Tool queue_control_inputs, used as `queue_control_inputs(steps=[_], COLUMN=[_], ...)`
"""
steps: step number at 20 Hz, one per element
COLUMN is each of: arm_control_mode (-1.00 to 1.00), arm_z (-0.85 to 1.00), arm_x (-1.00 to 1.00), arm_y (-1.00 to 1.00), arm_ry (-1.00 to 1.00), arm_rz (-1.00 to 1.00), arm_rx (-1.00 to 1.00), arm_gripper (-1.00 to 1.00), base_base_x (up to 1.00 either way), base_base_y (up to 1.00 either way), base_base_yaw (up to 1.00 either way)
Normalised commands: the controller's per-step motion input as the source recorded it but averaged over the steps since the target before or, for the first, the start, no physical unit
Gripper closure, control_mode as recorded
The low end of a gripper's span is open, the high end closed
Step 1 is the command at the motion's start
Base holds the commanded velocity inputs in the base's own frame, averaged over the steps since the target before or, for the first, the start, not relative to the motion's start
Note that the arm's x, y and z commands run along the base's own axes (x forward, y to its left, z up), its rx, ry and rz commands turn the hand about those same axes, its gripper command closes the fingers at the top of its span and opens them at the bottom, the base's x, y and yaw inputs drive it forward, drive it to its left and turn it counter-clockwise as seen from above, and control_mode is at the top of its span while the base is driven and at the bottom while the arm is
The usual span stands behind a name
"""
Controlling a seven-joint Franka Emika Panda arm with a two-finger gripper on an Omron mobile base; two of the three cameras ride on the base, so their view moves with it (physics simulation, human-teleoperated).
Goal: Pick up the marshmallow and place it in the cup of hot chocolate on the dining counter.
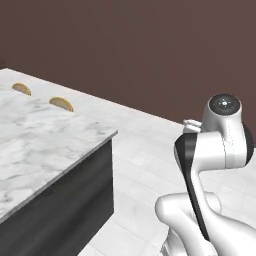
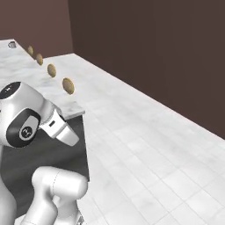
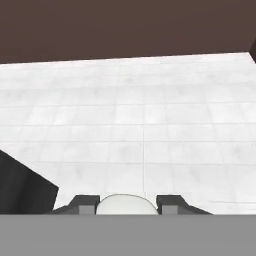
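Presently catalogued, one moment of a carrying step.

Item: gripper (image 3: 126,206). Its two dark fingertips (image 3: 82,204) stood well apart, clamped on a pale rounded object between them. That object was taken to be the marshmallow (image 3: 125,204), held tight so it would not drop in transit.

Item: dining counter (image 1: 45,145). White grey-veined marble top on a dark base, lying to the arm's left; its corner was near the arm in both base views. Several tan discs, stool seats (image 2: 68,85) by appearance, lined its far edge.

Item: cup of hot chocolate (image 2: 12,44). A small grey object at the counter's far end, too small to identify with certainty, well apart from the gripper.

Item: floor (image 3: 150,125). Pale tiles, faced by the hand camera; the hand pointed away from the counter, so a turn toward the cup appeared outstanding.
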Motion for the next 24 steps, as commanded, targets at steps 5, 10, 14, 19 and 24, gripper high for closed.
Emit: queue_control_inputs(steps=[5, 10, 14, 19, 24], arm_control_mode=[1.00, 1.00, 1.00, 1.00, 1.00], arm_z=[0.00, 0.00, 0.00, 0.00, 0.00], arm_x=[0.00, 0.00, 0.00, 0.00, 0.00], arm_y=[0.00, 0.00, 0.00, 0.00, 0.00], arm_ry=[0.00, 0.00, 0.00, 0.00, 0.00], arm_rz=[0.00, 0.00, 0.00, 0.00, 0.00], arm_rx=[0.00, 0.00, 0.00, 0.00, 0.00], arm_gripper=[1.00, 1.00, 1.00, 1.00, 1.00], base_base_x=[0.77, 0.96, 1.00, 1.00, 1.00], base_base_y=[-1.00, -1.00, -1.00, -1.00, -0.98], base_base_yaw=[0.23, 0.26, 0.30, 0.33, 0.35])
